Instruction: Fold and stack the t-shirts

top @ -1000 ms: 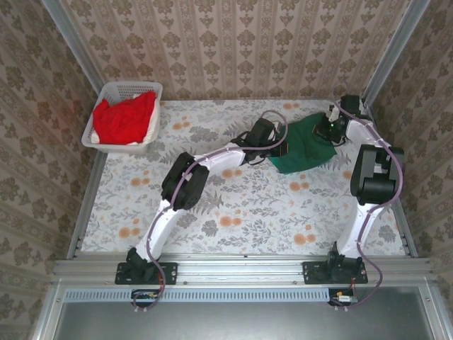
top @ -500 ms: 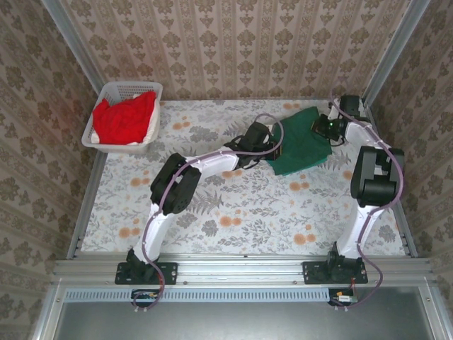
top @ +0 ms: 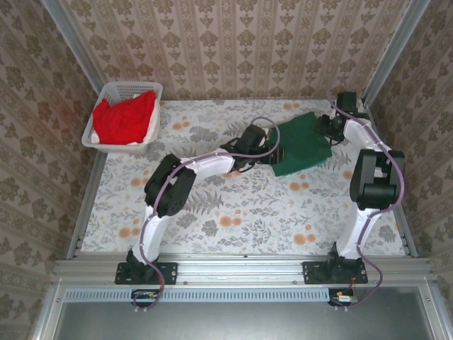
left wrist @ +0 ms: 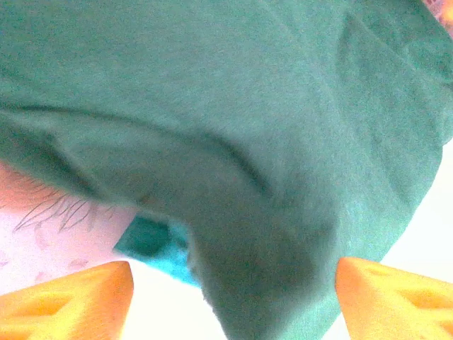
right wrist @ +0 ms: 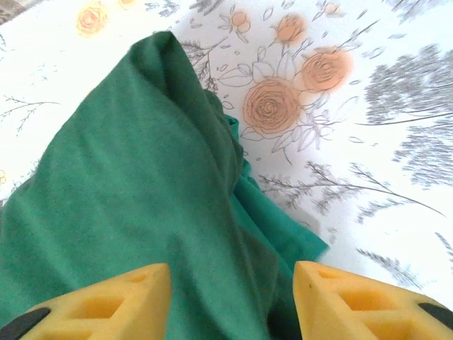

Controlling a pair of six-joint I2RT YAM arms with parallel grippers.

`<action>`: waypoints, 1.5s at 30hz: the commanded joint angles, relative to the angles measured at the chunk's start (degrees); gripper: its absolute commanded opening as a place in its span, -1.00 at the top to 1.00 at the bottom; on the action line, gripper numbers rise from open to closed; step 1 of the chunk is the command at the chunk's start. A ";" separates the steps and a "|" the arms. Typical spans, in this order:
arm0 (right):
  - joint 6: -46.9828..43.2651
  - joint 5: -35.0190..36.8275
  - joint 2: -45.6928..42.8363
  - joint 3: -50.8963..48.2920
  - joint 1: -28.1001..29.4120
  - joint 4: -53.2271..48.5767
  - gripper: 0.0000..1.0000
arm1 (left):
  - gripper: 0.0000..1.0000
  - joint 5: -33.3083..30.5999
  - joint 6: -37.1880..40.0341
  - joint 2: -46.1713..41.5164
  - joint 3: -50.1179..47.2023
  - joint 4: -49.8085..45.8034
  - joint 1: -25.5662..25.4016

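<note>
A dark green t-shirt lies folded on the table at the back right. My left gripper is at its left edge, and my right gripper is at its far right corner. In the left wrist view the orange fingers stand wide apart, so the left gripper is open with green cloth loose between them. A lighter teal layer peeks out under that edge. The right gripper is open too, its pads straddling the shirt. Red t-shirts are heaped in the basket.
The white slotted basket stands at the back left corner. Metal frame rails run along both sides of the flowered table. Patterned walls close in the back and sides.
Both grippers have opened and let go of the green shirt, which now lies flatter. The left gripper has drawn slightly left.
</note>
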 commanded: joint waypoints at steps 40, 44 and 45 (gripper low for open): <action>-5.10 3.19 32.71 42.22 1.07 -23.66 -1.00 | -1.00 -3.96 3.95 -48.72 -42.91 -3.57 20.15; -2.83 7.01 27.28 41.49 1.07 -24.92 -1.00 | -1.00 -5.20 4.76 -51.05 -43.37 -5.36 20.33; -1.86 7.88 24.98 40.01 1.07 -24.67 -1.00 | -1.00 -5.59 5.09 -51.65 -43.45 -6.08 20.40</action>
